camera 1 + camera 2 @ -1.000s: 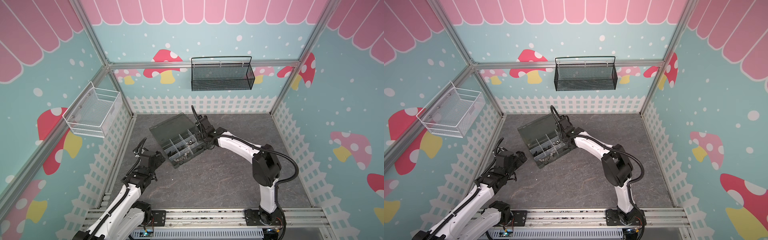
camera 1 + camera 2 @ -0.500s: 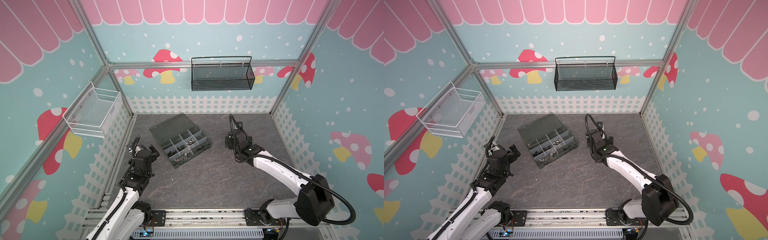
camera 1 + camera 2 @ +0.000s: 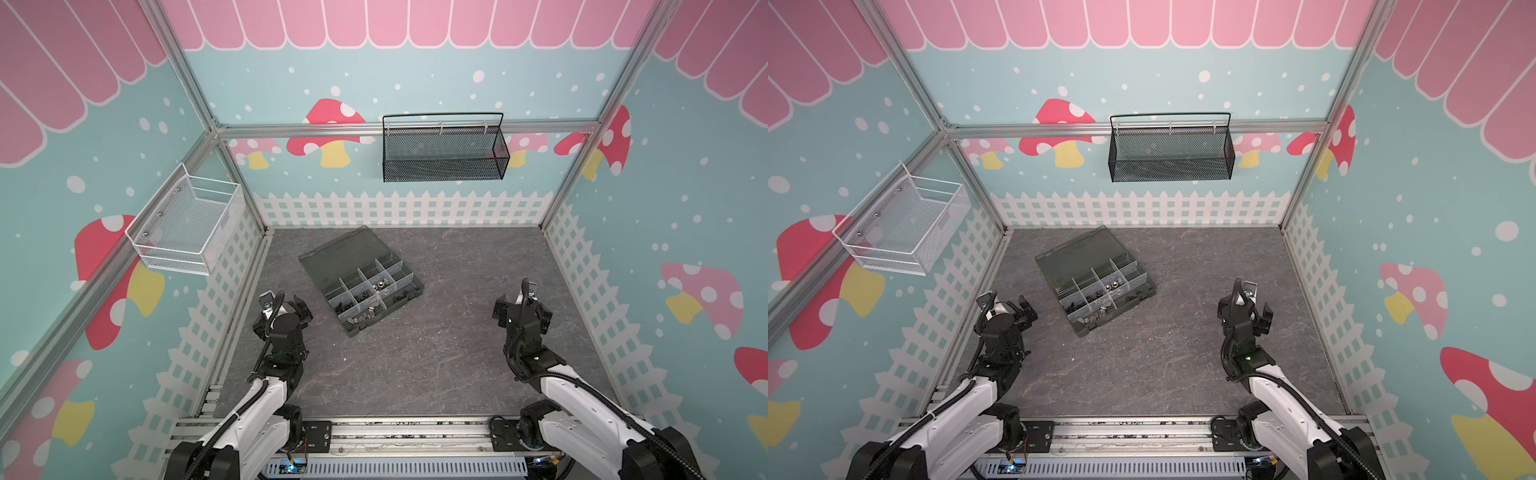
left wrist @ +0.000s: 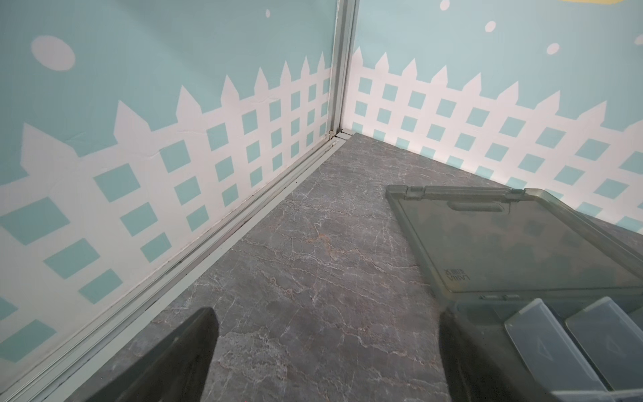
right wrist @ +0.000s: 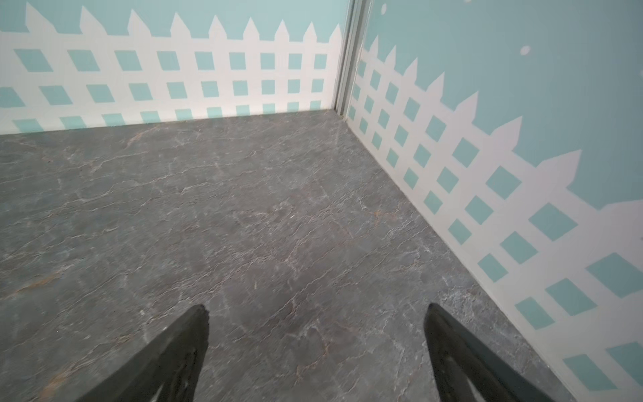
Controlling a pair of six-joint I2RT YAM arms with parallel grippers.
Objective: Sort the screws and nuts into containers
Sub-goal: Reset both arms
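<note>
The dark grey organizer box lies left of centre on the floor. Its smoky lid is folded open and flat. The containers inside hold silver nuts and small dark pieces, too small to tell screws from nuts. My left gripper hangs open and empty just left of the box, one fingertip beside the box's near corner. My right gripper is open over bare floor, far right of the box.
A black mesh basket hangs on the back wall and a white wire basket on the left wall. Picket-fence walls enclose the grey marbled floor. The arms' metal rail runs along the front edge.
My right arm has drawn back from the box to the right front, and its jaws have opened wider. My left gripper has swung away from the box toward the back left.
</note>
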